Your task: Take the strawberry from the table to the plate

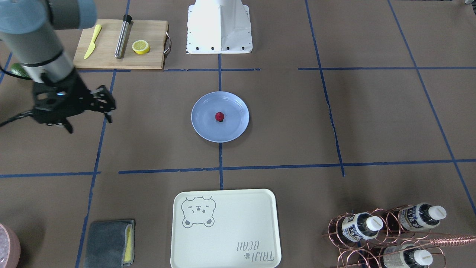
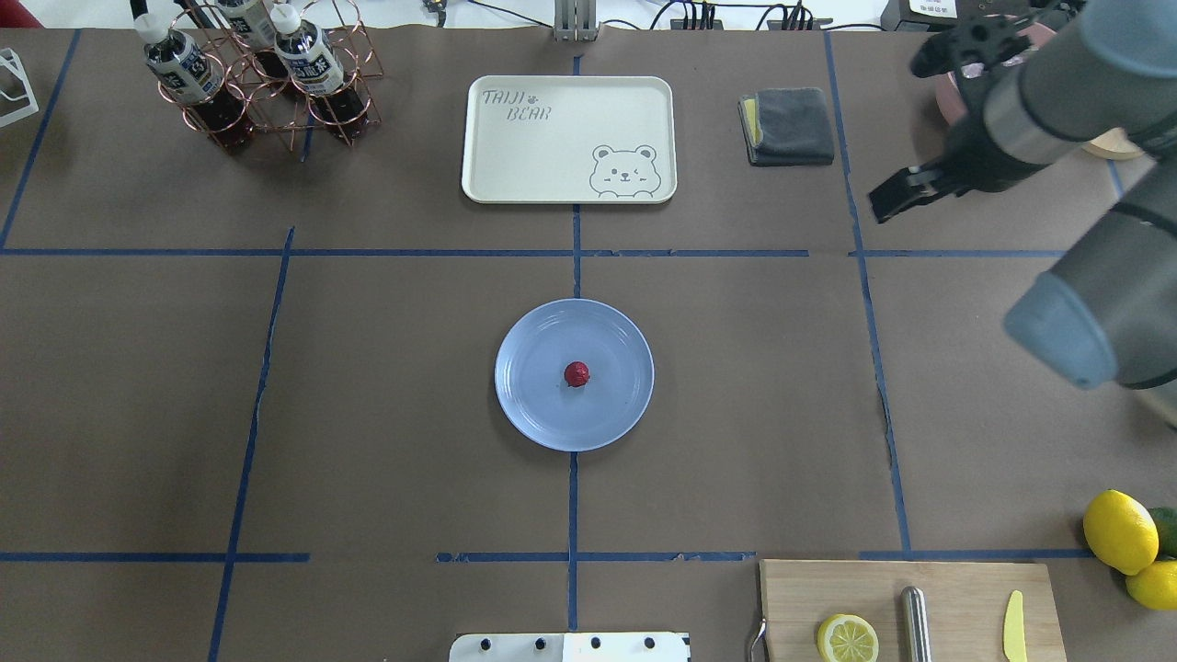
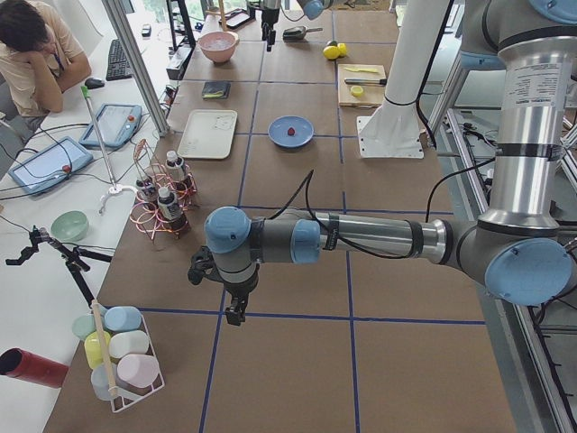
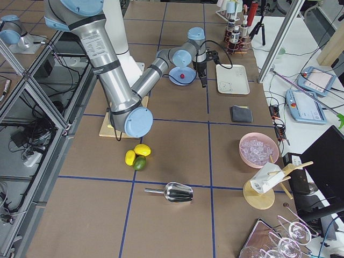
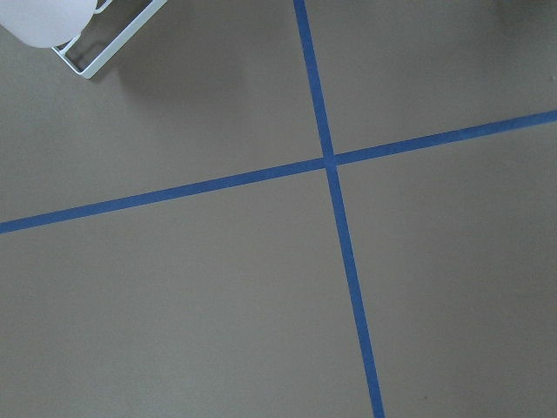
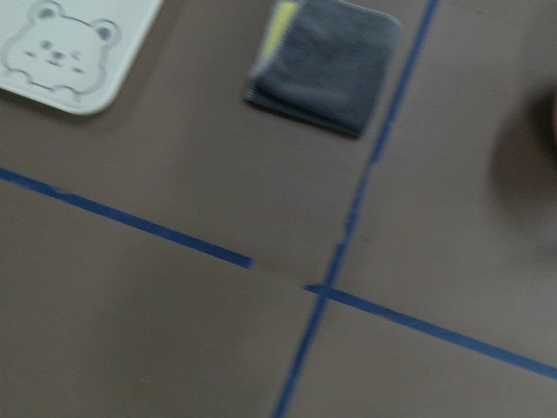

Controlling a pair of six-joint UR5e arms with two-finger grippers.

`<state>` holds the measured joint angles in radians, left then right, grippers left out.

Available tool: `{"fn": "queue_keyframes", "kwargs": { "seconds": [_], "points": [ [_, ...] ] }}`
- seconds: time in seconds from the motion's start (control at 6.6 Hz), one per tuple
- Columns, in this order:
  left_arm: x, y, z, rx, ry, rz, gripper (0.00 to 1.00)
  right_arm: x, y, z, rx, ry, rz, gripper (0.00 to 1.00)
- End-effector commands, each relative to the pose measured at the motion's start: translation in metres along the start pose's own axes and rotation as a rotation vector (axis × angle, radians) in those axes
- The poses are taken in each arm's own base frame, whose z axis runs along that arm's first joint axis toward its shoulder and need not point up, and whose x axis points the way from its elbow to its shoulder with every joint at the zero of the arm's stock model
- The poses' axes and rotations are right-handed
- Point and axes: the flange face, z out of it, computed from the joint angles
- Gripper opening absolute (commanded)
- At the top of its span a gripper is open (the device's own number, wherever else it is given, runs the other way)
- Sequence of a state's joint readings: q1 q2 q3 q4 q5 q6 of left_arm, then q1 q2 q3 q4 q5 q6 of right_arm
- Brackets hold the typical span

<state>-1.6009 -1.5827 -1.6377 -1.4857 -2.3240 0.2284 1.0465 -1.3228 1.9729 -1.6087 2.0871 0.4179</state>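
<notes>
Frontally, the right gripper hangs above the worktop, jaws spread wide and holding nothing. The strawberry sits at the middle of the plate, well apart from them. Overhead, the berry looks nearly round, so which way it points cannot be told. From the left end, the left gripper hovers far from the plate, and I cannot tell how its jaws stand.

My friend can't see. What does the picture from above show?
A small red strawberry sits in the middle of a light blue plate at the centre of the brown table. The right gripper hangs open and empty far off to the right.
</notes>
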Motion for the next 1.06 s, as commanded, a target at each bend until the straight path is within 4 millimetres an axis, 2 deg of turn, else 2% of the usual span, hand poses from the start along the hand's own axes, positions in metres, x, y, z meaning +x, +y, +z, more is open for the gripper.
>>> {"fn": "queue_keyframes", "kwargs": {
  "seconds": [0.0, 0.15, 0.3, 0.45, 0.61, 0.91],
  "points": [
    [0.002, 0.001, -0.002, 0.005, 0.002, 0.004, 1.0, 0.201, 0.139, 0.001, -0.119, 0.102, 0.057, 1.0],
    [0.003, 0.0, -0.002, 0.008, 0.014, 0.006, 1.0, 0.267, 0.183, 0.01, -0.126, 0.132, 0.164, 1.0],
    [0.01, -0.002, -0.006, 0.024, 0.049, 0.015, 1.0, 0.313, 0.209, 0.009, -0.107, 0.105, 0.209, 1.0],
    [0.014, -0.002, -0.009, 0.031, 0.049, 0.024, 1.0, 0.334, 0.225, 0.007, -0.102, 0.034, 0.176, 1.0],
    [0.017, 0.003, -0.011, 0.036, 0.05, 0.03, 1.0, 0.337, 0.229, -0.007, -0.059, -0.039, 0.19, 1.0],
    [0.016, 0.006, -0.01, 0.035, 0.05, 0.029, 1.0, 0.339, 0.232, -0.01, -0.049, -0.044, 0.2, 1.0]
  ]
}}
